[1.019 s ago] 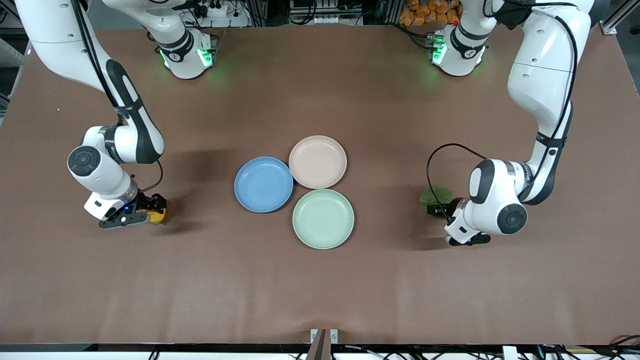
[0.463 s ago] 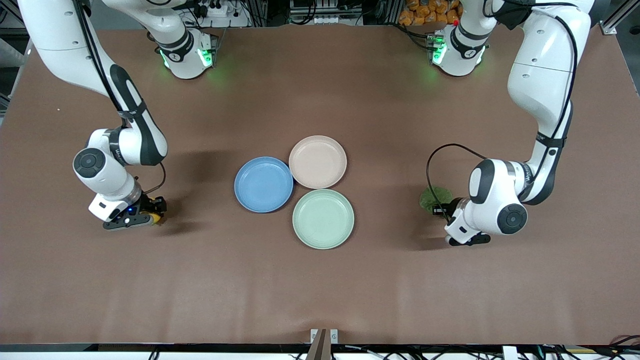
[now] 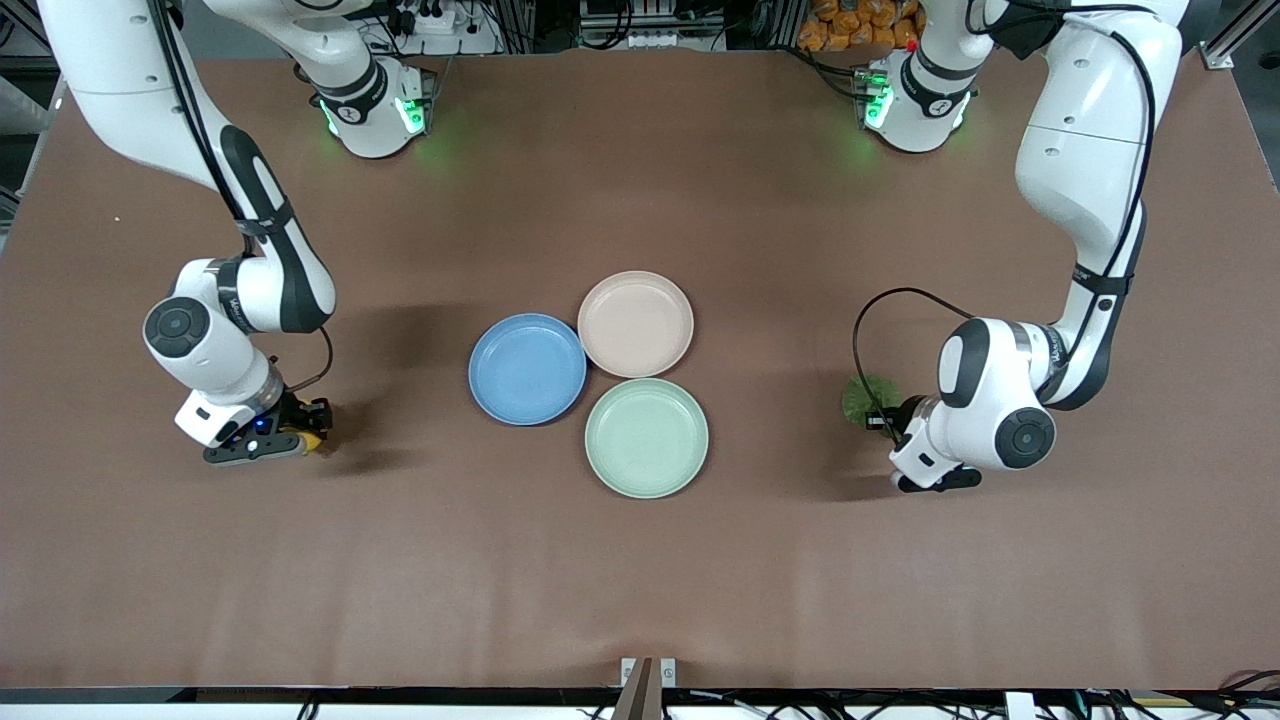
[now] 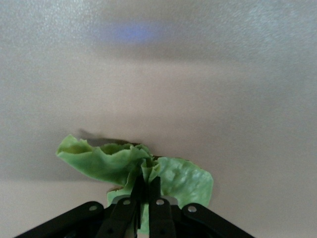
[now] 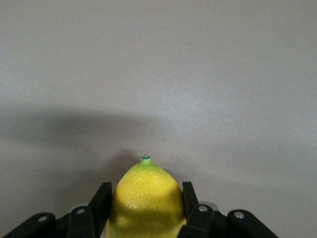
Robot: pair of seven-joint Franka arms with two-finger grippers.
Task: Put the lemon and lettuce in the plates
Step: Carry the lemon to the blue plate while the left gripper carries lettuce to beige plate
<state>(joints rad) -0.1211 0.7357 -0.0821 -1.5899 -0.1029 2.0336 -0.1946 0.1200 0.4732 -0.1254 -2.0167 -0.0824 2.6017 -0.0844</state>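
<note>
The yellow lemon [image 5: 146, 210] sits between the fingers of my right gripper [image 5: 145, 193], which is shut on it low at the table toward the right arm's end; in the front view only a bit of the lemon [image 3: 316, 438] shows under the right gripper [image 3: 305, 432]. My left gripper [image 4: 148, 186] is shut on the green wrinkly lettuce leaf [image 4: 185, 181], pinching its middle, low at the table toward the left arm's end. The lettuce [image 3: 866, 395] shows beside the left gripper [image 3: 886, 420] in the front view. The blue plate [image 3: 527, 368] and the beige-pink plate [image 3: 635, 323] lie empty mid-table.
A pale mint green plate [image 3: 646, 437] lies empty, touching the beige-pink plate and nearer to the front camera. The brown table [image 3: 640, 580] is bare around both grippers and between them and the plates.
My right hand has shifted slightly over the lemon, which now shows less. The lettuce has bunched up smaller at the left gripper. The plates have not moved.
</note>
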